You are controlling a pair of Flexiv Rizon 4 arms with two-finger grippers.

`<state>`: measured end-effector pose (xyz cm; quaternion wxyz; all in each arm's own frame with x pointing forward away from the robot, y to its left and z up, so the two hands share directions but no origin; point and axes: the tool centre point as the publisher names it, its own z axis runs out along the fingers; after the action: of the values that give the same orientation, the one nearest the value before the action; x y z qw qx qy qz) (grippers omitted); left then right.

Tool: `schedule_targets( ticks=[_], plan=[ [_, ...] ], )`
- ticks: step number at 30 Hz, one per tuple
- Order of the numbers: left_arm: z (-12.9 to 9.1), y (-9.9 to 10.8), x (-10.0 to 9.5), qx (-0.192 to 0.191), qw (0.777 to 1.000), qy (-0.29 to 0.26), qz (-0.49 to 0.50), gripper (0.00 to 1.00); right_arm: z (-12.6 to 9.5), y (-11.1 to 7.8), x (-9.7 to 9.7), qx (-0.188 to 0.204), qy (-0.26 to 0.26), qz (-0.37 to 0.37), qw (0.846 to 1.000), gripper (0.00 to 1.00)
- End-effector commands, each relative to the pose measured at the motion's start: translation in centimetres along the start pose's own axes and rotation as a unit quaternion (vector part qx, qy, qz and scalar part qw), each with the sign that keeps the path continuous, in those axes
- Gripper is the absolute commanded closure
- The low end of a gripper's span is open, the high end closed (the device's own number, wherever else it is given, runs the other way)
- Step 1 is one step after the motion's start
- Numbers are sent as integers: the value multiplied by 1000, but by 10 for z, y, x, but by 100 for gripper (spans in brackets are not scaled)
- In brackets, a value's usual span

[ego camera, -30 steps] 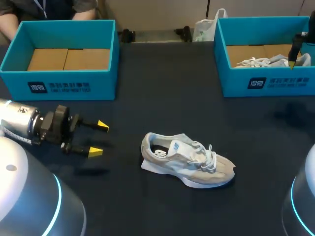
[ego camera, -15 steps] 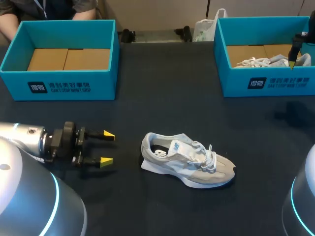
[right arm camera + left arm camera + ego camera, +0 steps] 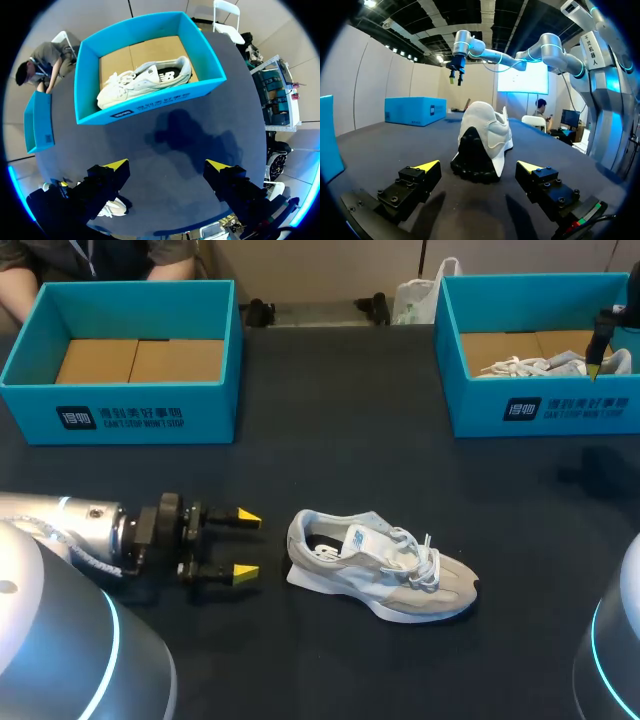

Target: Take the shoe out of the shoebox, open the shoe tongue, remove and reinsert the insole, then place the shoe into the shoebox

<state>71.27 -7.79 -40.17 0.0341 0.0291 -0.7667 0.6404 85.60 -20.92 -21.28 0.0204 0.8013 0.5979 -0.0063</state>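
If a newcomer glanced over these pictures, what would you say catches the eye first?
First comes the pale shoe lying alone mid-table, with the left gripper open just short of its heel and not touching it. Next come two bright blue boxes at the far side. The left shoebox shows only its cardboard floor, while the right shoebox holds a second shoe, and the right gripper hangs open high up near it.

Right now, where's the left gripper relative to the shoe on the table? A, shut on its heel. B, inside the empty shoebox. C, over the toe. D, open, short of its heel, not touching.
D: the left gripper lies open on the heel side of the shoe, with a gap between them.
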Motion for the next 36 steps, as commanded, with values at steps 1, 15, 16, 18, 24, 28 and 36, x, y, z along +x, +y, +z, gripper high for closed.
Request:
schedule_targets(
  ticks=[1, 15, 16, 18, 24, 28, 36],
  plan=[
    [17, 3, -15, -3, 1000, 18, 6, 0, 0, -1, 0, -1, 0, 1, 1000, 0],
    [42, 4, -25, -14, 997, 70, 22, 0, 0, -1, 0, -1, 0, 1, 1000, 0],
    [45, 4, -26, -15, 997, 70, 23, 0, 0, -1, 0, -1, 0, 1, 1000, 0],
    [48, 4, -28, -15, 997, 76, 24, 0, 0, -1, 0, -1, 0, 1, 1000, 0],
    [59, 7, -23, -22, 995, 92, 32, 0, 0, -1, 0, -1, 0, 1, 1000, 0],
    [65, 8, -20, -23, 994, 100, 37, 0, 0, -1, 0, -1, 0, 1, 1000, 0],
    [72, 4, -12, -23, 992, 116, 40, 0, 0, -1, 0, -1, 0, 1, 1000, 0]
  ],
)
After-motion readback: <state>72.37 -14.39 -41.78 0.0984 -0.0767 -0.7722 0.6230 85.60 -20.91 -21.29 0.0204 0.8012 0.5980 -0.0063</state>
